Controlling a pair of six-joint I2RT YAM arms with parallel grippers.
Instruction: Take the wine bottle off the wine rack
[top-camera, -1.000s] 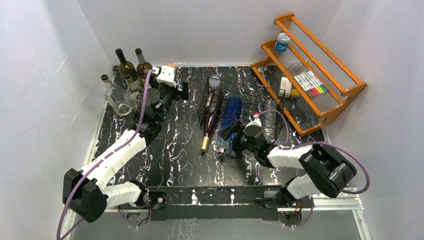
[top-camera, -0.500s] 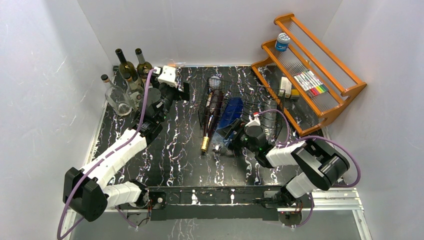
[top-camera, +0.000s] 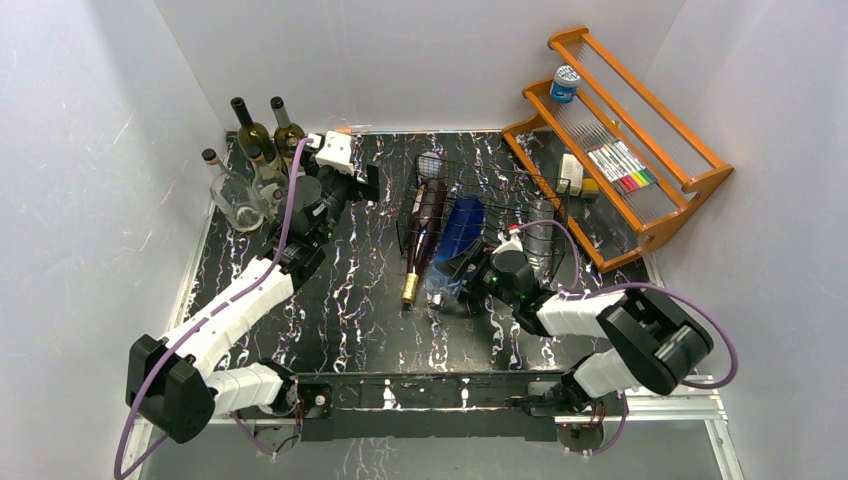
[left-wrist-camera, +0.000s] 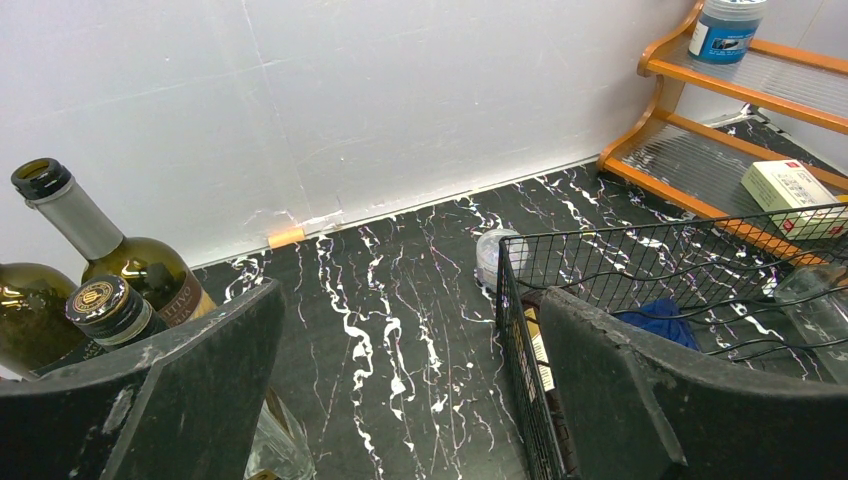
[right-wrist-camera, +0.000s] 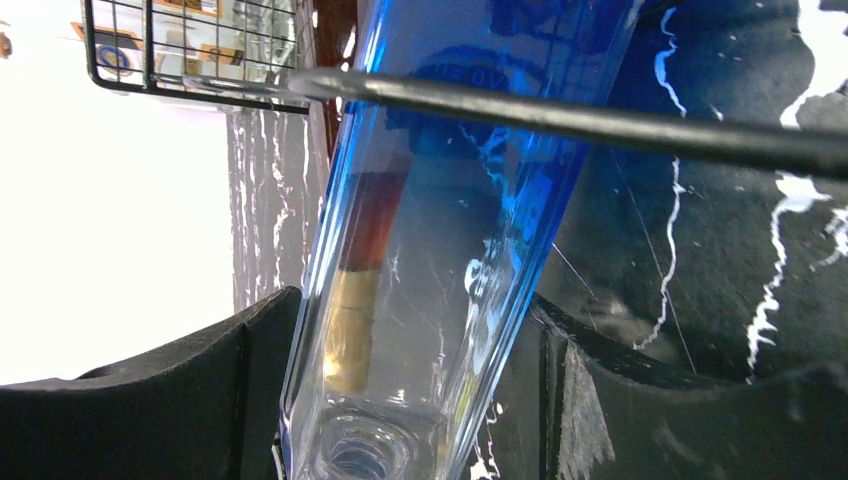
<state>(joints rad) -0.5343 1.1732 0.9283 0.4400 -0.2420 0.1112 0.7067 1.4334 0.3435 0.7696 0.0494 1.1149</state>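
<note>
Wine bottle (top-camera: 458, 228), blue glass, lies in wine rack (top-camera: 500, 182), middle cradle.

L to R:
- Upright bottles (top-camera: 262, 140) stand at far-left corner.
- Just beside them is left gripper (top-camera: 352, 185), jaws wide, holding nothing.
- Rack holds dark bottle (top-camera: 424, 225), the blue one, then clear bottle (top-camera: 541, 240).
- Orange shelf (top-camera: 703, 181) at far right carries jar (top-camera: 565, 82) and markers (top-camera: 622, 166).

At the blue neck, right gripper (right-wrist-camera: 415, 350) straddles it, jaws mostly open. Slight dark gap shows at one pad, so firm grip can't be confirmed.

Long axis runs far to near, slightly left. Base sits in rack, mouth twd arm bases, neck past near rail.
</note>
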